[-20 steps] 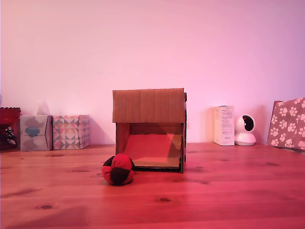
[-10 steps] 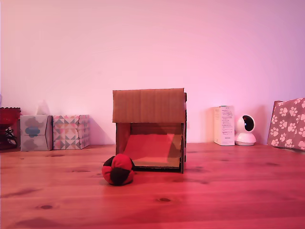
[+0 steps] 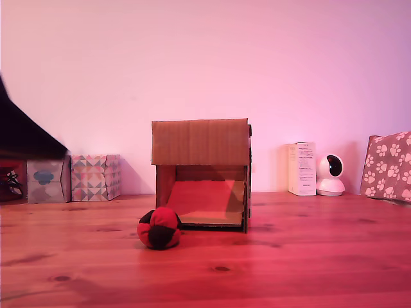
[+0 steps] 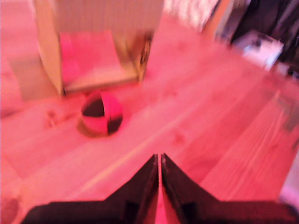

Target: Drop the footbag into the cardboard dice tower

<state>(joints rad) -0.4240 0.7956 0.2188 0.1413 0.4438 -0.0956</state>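
Note:
The red and black footbag (image 3: 158, 228) lies on the wooden table just in front of the cardboard dice tower (image 3: 201, 142), at the lower left corner of its opening as the exterior view shows it. The tower's sloped ramp shows through the lower front opening. In the blurred wrist view the footbag (image 4: 102, 112) sits ahead of my gripper (image 4: 159, 161), with the tower (image 4: 98, 18) beyond it. The two dark fingers are pressed together with nothing between them, well short of the ball. A dark blurred part of the arm (image 3: 22, 135) enters at the exterior view's left edge.
Two patterned tissue boxes (image 3: 95, 177) stand at the back on the exterior view's left. On the right are a white carton (image 3: 302, 168), a small white camera (image 3: 331, 175) and a paw-print box (image 3: 388, 166). The wooden table (image 3: 289, 256) spreads in front.
A dark blurred part of the arm has come into the exterior view at its left edge, covering the red object and part of a tissue box. Footbag and tower have not moved.

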